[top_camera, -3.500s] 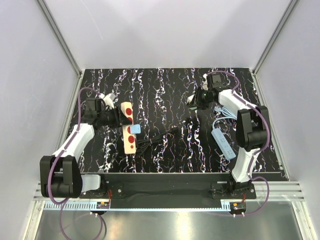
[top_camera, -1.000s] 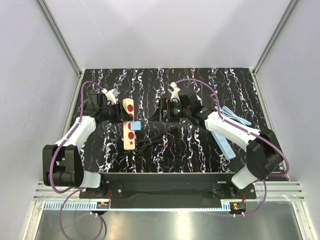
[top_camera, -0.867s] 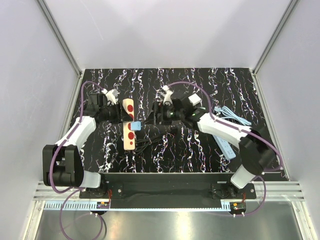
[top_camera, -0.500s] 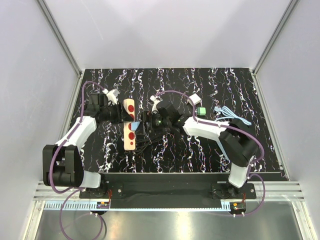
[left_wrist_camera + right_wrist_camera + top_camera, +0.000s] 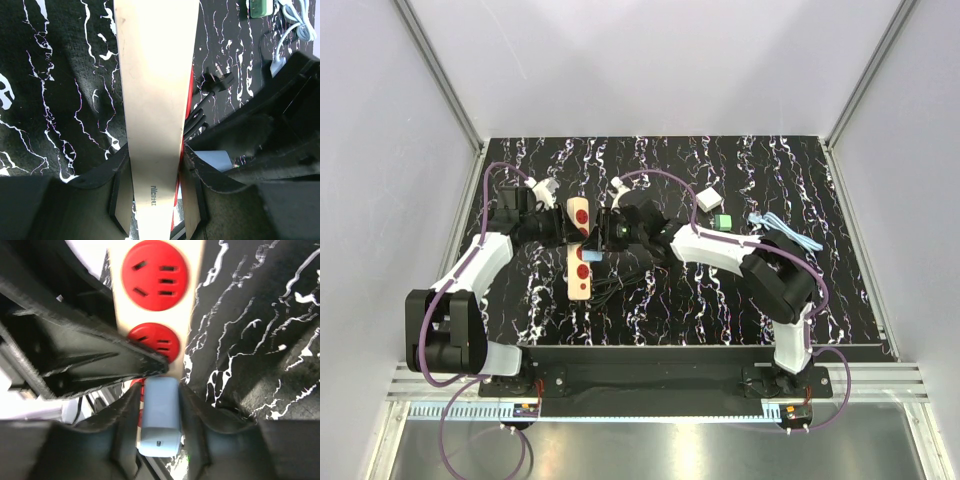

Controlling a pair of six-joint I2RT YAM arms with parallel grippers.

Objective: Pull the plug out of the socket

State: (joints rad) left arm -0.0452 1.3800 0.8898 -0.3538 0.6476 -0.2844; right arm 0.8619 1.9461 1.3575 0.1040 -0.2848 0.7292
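Observation:
The socket (image 5: 581, 278) is a narrow beige power strip with red round outlets, held up above the left of the table. My left gripper (image 5: 564, 230) is shut on its upper part. In the left wrist view the beige side of the socket (image 5: 152, 95) runs up between the fingers of that gripper (image 5: 156, 200). The plug (image 5: 591, 257), a small pale blue-white block, sits in the strip's middle outlet. My right gripper (image 5: 597, 247) reaches in from the right. In the right wrist view its fingers (image 5: 125, 415) press both sides of the plug (image 5: 160, 415), just below two red outlets of the socket (image 5: 155, 270).
The strip's black cord (image 5: 625, 278) coils to the right of it, and its black pronged end (image 5: 218, 82) lies on the table. A light blue cord (image 5: 782, 228) lies at the right, behind the right arm. Grey walls enclose the table on three sides.
The right arm has swept left across the table to the strip, and its jaws are closing on the plug. The left gripper has kept its hold.

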